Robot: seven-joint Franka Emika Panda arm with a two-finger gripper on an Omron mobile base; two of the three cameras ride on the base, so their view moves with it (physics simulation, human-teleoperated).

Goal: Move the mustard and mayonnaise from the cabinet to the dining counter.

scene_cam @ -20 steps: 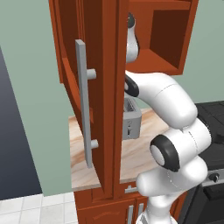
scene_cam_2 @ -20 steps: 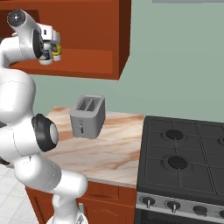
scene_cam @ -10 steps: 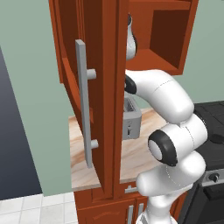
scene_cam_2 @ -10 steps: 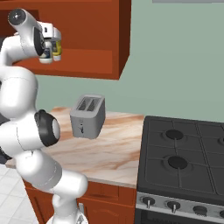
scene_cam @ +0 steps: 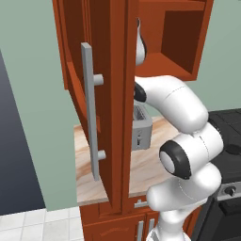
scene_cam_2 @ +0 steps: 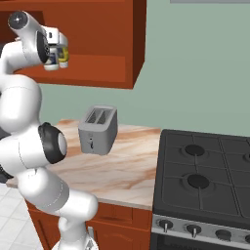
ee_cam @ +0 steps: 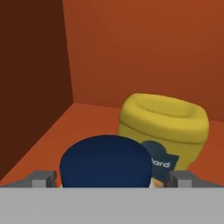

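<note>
Left base view: the cabinet (scene_cam: 117, 94) hangs on the wall with one door swung toward the camera, its grey bar handle (scene_cam: 89, 110) upright on the door face. The white arm (scene_cam: 181, 141) rises from the lower right and bends up into the open cabinet bay; the hand end is hidden behind the door edge. A grey toaster (scene_cam: 140, 128) stands on the small marble countertop (scene_cam: 94, 181) below.

Right base view: the gripper (scene_cam_2: 62, 52) is level with the lower cabinet shelf, and a patch of yellow, the mustard (scene_cam_2: 63, 54), shows right at it. Black stove (scene_cam_2: 205, 171) to the right of the countertop.

Hand view: the mayonnaise (ee_cam: 107, 161) sits nearest, its dark blue lid between the two finger tips (ee_cam: 43, 178) (one each side, jaws spread wide, not visibly pressing on the lid). The mustard stands just behind and to the right of it on the shelf floor, seemingly touching it.
</note>
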